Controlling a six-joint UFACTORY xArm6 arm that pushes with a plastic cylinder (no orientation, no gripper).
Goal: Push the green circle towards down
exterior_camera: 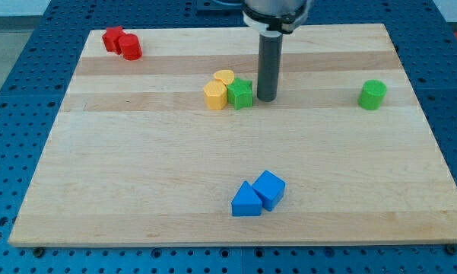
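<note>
The green circle (372, 94) is a short green cylinder standing alone at the view's right on the wooden board (137, 175). My tip (266, 99) rests on the board near the middle top, far to the left of the green circle. It stands just right of a green star block (241, 93), close to it or touching it. No block lies between my tip and the green circle.
A yellow hexagon (215, 96) and a yellow round block (224, 78) cluster left of the green star. Two red blocks (122, 42) sit at the top left. A blue triangle (246, 201) and a blue cube (270, 189) lie near the bottom middle.
</note>
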